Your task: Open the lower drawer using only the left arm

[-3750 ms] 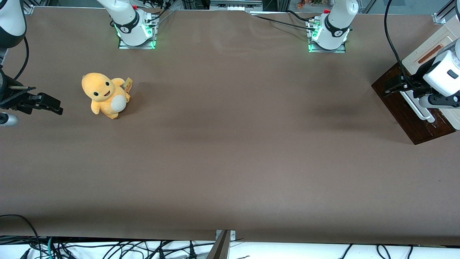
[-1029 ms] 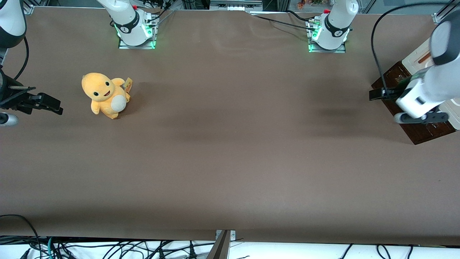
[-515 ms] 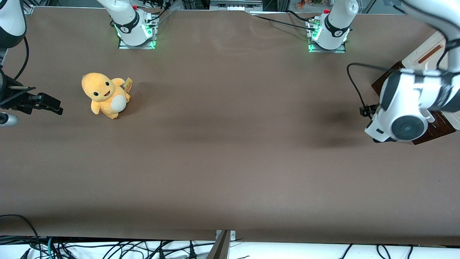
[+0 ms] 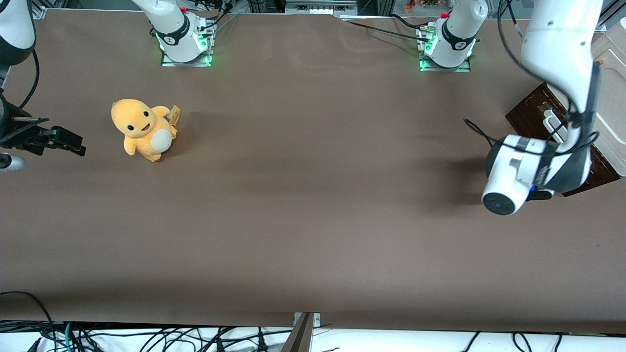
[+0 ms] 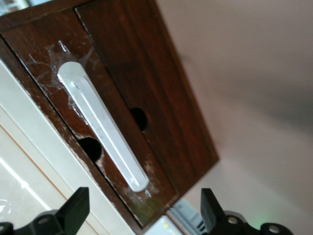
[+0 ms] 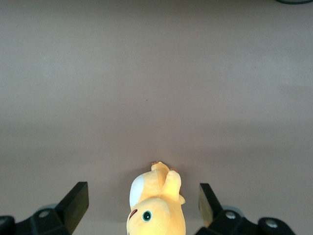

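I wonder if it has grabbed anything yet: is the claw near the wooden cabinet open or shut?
Open. The gripper has its fingers wide apart, nothing between them, facing the white handle without touching it.

Open gap between tool [image 5: 142, 210] and handle [image 5: 102, 125]

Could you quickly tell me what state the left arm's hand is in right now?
Left hand: open, holding nothing, in front of the lower drawer, fingers still short of its white handle.

No readable text, labels, brands or numbers anywhere; small dark marks on the white arm bases are too tiny to read.
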{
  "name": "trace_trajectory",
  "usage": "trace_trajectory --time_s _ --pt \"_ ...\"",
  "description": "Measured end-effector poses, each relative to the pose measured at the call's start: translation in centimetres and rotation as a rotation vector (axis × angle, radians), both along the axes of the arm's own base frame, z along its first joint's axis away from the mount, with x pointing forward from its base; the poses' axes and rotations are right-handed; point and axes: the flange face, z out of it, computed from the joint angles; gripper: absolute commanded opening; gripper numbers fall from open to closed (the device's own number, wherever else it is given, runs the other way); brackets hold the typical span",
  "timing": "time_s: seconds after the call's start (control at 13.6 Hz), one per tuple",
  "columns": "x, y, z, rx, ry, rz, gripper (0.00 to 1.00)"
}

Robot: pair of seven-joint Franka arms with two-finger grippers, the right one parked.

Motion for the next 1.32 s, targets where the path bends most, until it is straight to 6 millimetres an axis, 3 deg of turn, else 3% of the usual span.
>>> trace_trajectory --time_s 0.22,0.59,0.81,1.1,1.32 --pt "-0.7 2.6 -3.5 0.077 0.066 -0.009 1.0" --pt "-1.5 7.2 -5.2 0.135 0.113 0.01 0.98" --pt "-1.7 8.1 -6.2 0.17 0.138 -0.014 0.78" --pt "-1.9 9.3 -7.1 0.213 0.16 -0.041 0.28" --pt "-1.6 9.3 -6.6 0.243 0.168 -0.059 0.13"
